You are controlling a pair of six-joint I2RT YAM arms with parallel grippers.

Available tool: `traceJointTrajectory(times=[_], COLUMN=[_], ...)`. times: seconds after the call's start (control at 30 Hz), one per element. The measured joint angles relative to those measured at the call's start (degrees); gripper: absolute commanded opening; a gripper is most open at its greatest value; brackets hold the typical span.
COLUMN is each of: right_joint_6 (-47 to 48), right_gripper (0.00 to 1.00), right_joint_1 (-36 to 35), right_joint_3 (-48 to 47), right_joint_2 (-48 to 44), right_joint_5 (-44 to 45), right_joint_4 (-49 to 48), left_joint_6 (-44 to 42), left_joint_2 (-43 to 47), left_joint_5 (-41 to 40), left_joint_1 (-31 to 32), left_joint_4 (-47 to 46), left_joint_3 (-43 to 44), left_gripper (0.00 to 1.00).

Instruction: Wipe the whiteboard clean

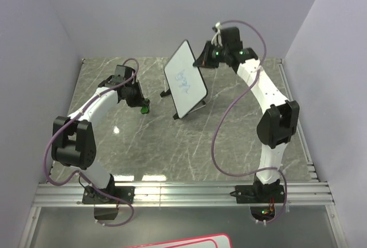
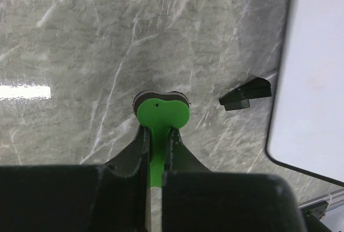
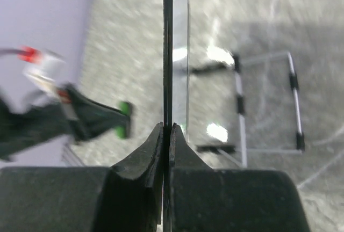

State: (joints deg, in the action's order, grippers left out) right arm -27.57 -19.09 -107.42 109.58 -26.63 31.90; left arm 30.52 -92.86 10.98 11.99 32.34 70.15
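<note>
The whiteboard (image 1: 189, 64) is held tilted above its wire stand at the table's middle back, with blue scribbles on its face. My right gripper (image 1: 205, 58) is shut on its upper right edge; in the right wrist view the thin black rim (image 3: 167, 55) runs straight between my shut fingers (image 3: 153, 146). My left gripper (image 1: 142, 108) is shut on a green eraser (image 1: 145, 109), held low just left of the board. In the left wrist view the eraser (image 2: 162, 115) sticks out past my gripper (image 2: 157, 135), and the whiteboard (image 2: 317, 71) fills the right side.
The stand's black feet (image 2: 246, 94) rest on the grey marble table (image 1: 143, 144), and its wire frame (image 3: 269, 103) shows behind the board. A pink-edged white panel (image 1: 183, 242) lies below the metal rail (image 1: 183, 193). Lilac walls enclose the left, back and right.
</note>
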Motion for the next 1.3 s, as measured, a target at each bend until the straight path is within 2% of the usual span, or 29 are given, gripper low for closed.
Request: traceJointTrajectory(times=[0.13, 0.23, 0.57, 0.87, 1.13, 1.3], right_joint_6=[0.44, 1.46, 5.73, 9.05, 6.67, 5.33], right_gripper=[0.0, 0.0, 0.0, 0.0, 0.0, 0.0], right_joint_1=[0.28, 0.5, 0.74, 0.74, 1.22, 1.07], right_joint_3=[-15.47, -18.88, -4.57, -2.95, 5.2, 5.77], right_joint_2=[4.37, 5.01, 4.17, 4.15, 3.08, 3.06], right_joint_5=[-1.51, -2.14, -2.51, -2.49, -0.83, -0.52], right_joint_4=[4.57, 5.92, 12.37, 11.58, 3.08, 1.75], left_joint_6=[-0.09, -0.09, -0.94, -1.42, -2.75, -1.66], left_joint_2=[-0.55, -1.2, -2.14, -2.19, -8.04, -14.75], left_joint_5=[0.5, 1.16, 2.71, 3.58, 8.55, 11.93], left_joint_1=[0.0, 0.0, 0.02, 0.96, 8.52, 11.67], left_joint_4=[0.0, -0.07, -0.42, -0.33, -4.35, -9.31], left_joint_3=[0.92, 2.03, 5.03, 5.27, 15.06, 19.67], left_gripper=[0.0, 0.0, 0.0, 0.0, 0.0, 0.0])
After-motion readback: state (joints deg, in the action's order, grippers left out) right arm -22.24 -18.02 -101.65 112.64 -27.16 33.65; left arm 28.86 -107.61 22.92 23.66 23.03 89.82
